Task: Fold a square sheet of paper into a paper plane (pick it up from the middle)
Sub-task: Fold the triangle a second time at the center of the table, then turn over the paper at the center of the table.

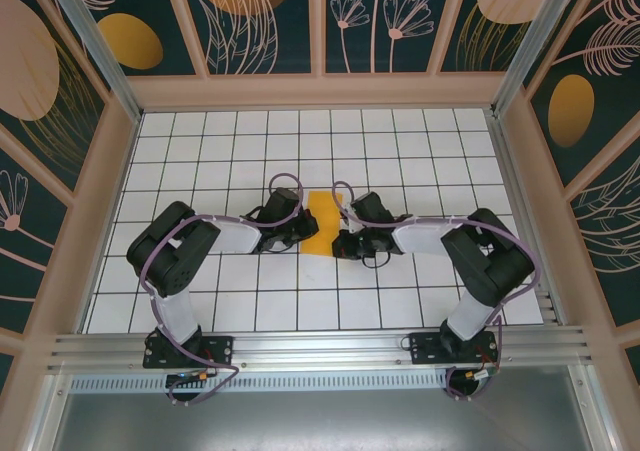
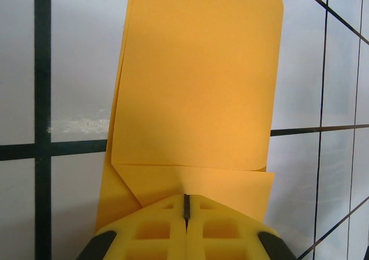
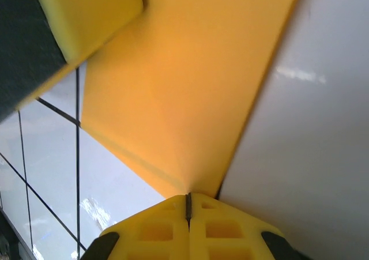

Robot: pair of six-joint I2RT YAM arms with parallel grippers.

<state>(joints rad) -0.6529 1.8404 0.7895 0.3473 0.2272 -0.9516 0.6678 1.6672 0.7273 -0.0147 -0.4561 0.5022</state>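
Sheet of paper (image 1: 322,221) is seen mid-worktop as a folded narrow orange-yellow strip, long axis running away from the arm bases, between the two pincers.

Left pincer (image 1: 303,233) is shut on the strip's left edge. In its wrist view the yellow fingertips (image 2: 185,205) are pressed together at the paper's (image 2: 196,81) near edge, and creases fan out from the pinch.

Right pincer (image 1: 342,241) is shut on the opposite side near the lower end. In its wrist view the tips (image 3: 188,202) are closed where the paper's (image 3: 184,87) edges converge. A yellow finger of the left pincer (image 3: 86,12) is seen on the far side of the sheet.

Edges, left wrist view:
- Top layer's right edge is straight, its far right corner rounded.
- A lower layer sticks out past the top layer at the near right.
- Stacked edges on the left are slightly offset.
- A diagonal fold is seen at the near left.

Room: the white gridded worktop (image 1: 400,151) is bare around the strip. It is bounded by the wooden frame (image 1: 320,91) at back and sides and by the aluminium rail (image 1: 320,346) at the near edge. Both forearms lie low and folded inward, wrists nearly meeting at the paper.
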